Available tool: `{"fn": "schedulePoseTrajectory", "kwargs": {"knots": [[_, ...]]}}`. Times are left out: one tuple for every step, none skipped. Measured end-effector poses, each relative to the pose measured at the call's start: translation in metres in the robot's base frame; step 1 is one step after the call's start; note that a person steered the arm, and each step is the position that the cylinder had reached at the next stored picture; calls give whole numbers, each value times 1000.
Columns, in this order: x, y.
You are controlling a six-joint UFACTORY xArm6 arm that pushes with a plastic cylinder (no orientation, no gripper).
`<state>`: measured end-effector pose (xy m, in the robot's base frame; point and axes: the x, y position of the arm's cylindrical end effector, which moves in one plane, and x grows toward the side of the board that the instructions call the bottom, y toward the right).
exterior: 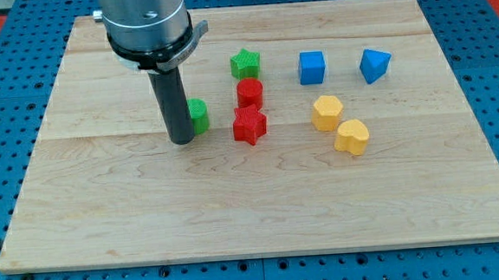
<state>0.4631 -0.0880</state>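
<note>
From where I stand, the tool is only a straight dark rod with nothing to open or close, so it grasps nothing; my tip (181, 141) rests on the wooden counter (236, 210), pressed against the left side of a small green block (198, 114) whose shape the rod partly hides. To keep such a contact clean, I judge the tip should stay square behind the block's middle, since an off-centre touch would likely spin it aside. Close on the view's right, a red star (249, 125) lies near the green block, with a red rounded block (249, 93) just above it and a green star (246, 64) above that, so there is little room on that side. Farther right sit a blue cube (312, 67), a blue angular block (374, 65), a yellow hexagon (327, 113) and a yellow heart (352, 137), only the yellow two nearly touching. The arm hangs from the view's top left, its grey collar upright and the rod plumb.
</note>
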Motion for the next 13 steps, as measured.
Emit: {"fn": "schedulePoseTrajectory", "kwargs": {"knots": [[47,-6],[-10,10],[-68,11],[-85,10],[-59,11],[-60,19],[-93,7],[-96,-1],[-72,-15],[-47,-9],[-42,-19],[-42,-37],[-42,-45]]}}
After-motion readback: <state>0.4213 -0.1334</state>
